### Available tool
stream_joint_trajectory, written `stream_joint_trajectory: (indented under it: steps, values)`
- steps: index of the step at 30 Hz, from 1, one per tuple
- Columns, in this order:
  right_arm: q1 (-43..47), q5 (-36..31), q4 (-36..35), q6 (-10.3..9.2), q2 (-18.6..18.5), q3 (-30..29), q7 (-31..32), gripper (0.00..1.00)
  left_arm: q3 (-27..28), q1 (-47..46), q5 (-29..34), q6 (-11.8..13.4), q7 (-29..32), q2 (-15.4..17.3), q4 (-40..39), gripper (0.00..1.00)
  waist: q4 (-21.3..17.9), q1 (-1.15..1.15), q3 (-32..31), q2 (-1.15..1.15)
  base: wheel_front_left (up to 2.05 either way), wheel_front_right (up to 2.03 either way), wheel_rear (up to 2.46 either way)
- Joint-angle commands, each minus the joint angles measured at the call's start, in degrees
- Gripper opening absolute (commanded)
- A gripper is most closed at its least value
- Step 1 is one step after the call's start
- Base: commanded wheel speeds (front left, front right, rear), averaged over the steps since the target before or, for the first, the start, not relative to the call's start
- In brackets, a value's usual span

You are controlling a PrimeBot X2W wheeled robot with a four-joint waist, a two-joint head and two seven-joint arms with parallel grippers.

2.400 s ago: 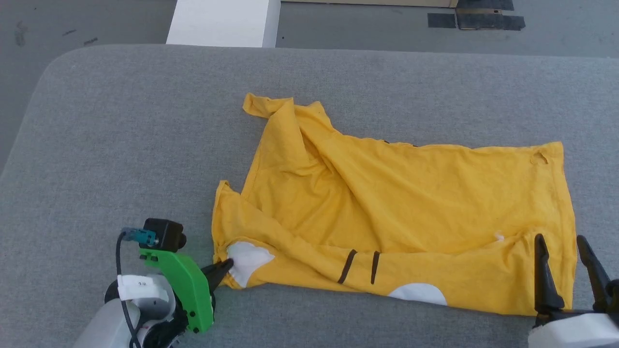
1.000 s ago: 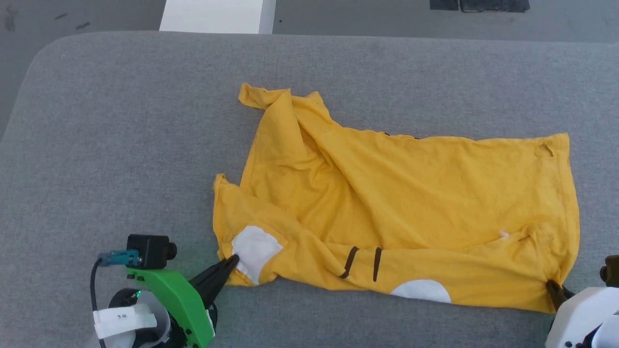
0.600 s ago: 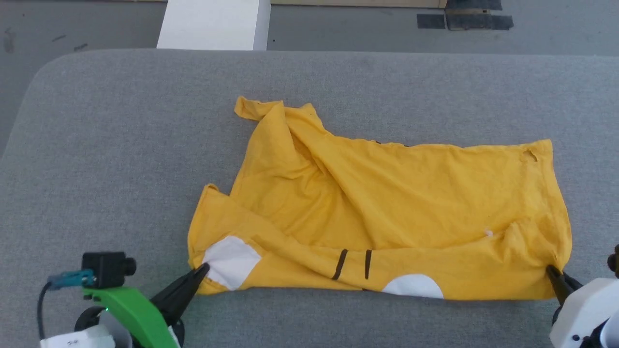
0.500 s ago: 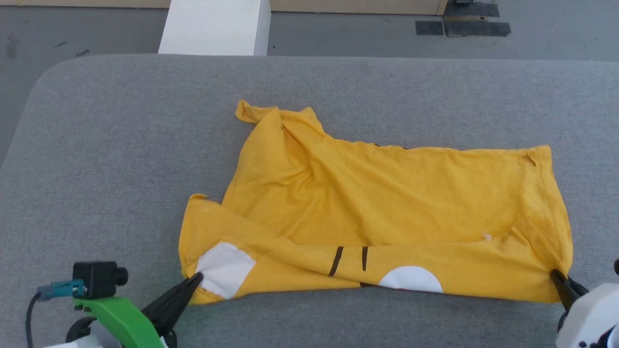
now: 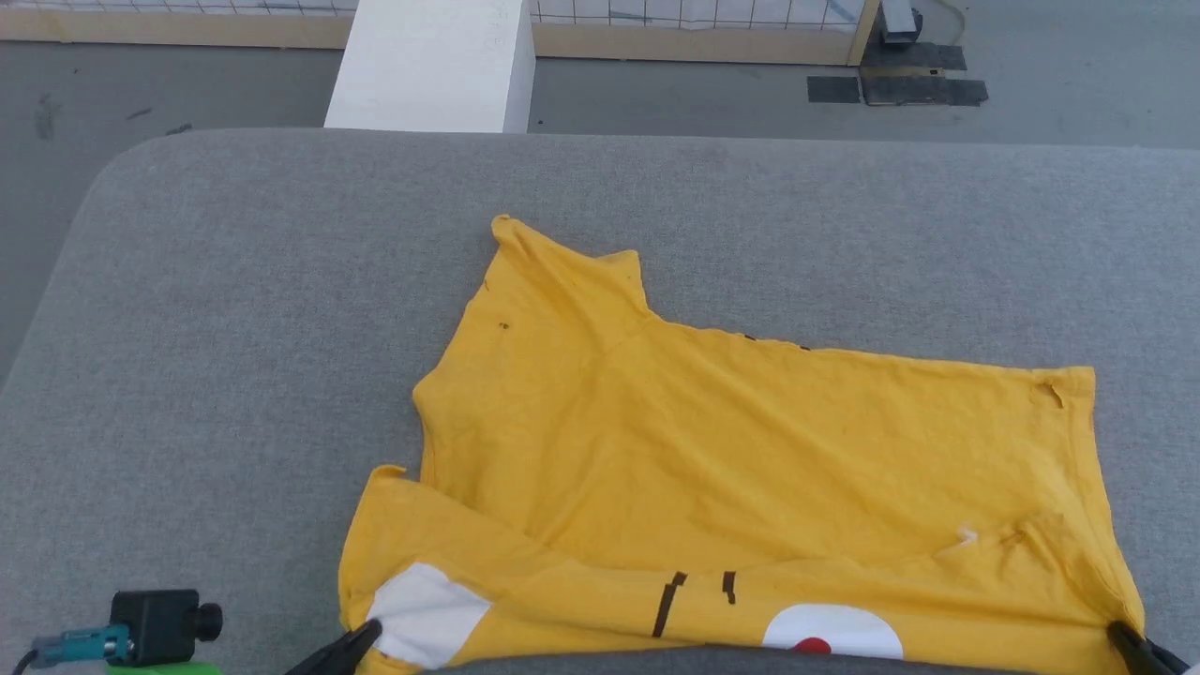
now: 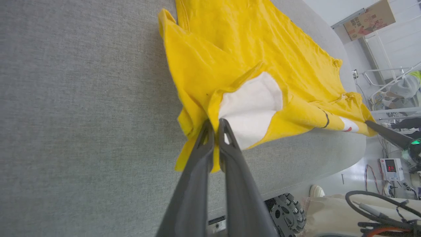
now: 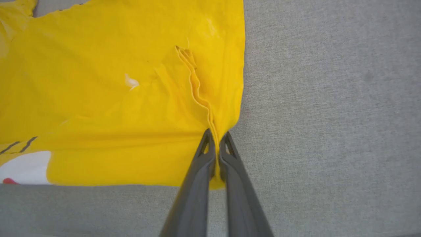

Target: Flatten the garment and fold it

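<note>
Your left tool [image 6: 215,124] is pinched almost fully together on the garment [image 5: 750,450], fingers clamped on the yellow edge right beside a white patch [image 6: 250,105] at the near left corner. Your right tool [image 7: 215,134] is closed down the same way, gripping a bunched hem fold at the near right corner, with cloth squeezed between the two fingers. In the head view both tool tips just show at the bottom edge, one low left and one low right, with the garment's near edge pulled fairly straight between them. That edge runs close to the front edge of the grey table [image 5: 234,328]. The rest of the garment lies spread on the table, mostly flat with mild wrinkles, one sleeve [image 5: 562,272] pointing to the far side and the hem along the right. A folded-over band along the near edge carries two short dark stripes [image 5: 669,605] and a round white patch [image 5: 830,637] with a red spot in it. A small black camera [image 5: 159,619] shows at the lower left. Beyond the table are the grey floor [image 5: 703,103], a white block [image 5: 431,66] and dark tape patches [image 5: 895,89]. The left wrist view catches a person's shoe [image 6: 317,191] below the table edge.
</note>
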Motion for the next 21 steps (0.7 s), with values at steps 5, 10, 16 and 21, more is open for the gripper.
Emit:
stream_joint_trajectory:
  steps: [5, 10, 16, 21]
  values:
    - [0.7, 0.3, 0.8, -0.08, 0.0, 0.6, -0.5, 0.00, 0.7, 1.6, -0.1, 1.4, -0.3, 0.6, 0.7, 0.00, -0.4, 0.00, 0.6, 0.00, 0.00, 0.00, 0.00]
    - [-0.7, -1.4, 4.9, -0.08, 0.0, 4.6, -2.7, 0.00, -1.4, -1.3, 0.6, 1.3, -0.2, -1.7, 6.5, 0.00, -0.7, 0.00, 1.4, 0.00, 0.00, 0.00, 0.00]
    - [-3.1, -2.5, 11.1, -0.08, 0.0, 7.4, -6.2, 0.00, -4.7, -7.5, 2.3, 0.1, 0.3, -5.0, 15.2, 0.00, -0.7, 0.00, 2.0, 0.00, 0.00, 0.00, 0.00]
    - [-4.3, -3.2, 13.9, -0.08, 0.0, 8.1, -8.0, 0.39, -5.4, -10.6, 3.3, -0.7, -0.3, -6.2, 19.3, 1.00, -0.8, 0.00, 2.1, 0.00, 0.00, 0.00, 0.00]
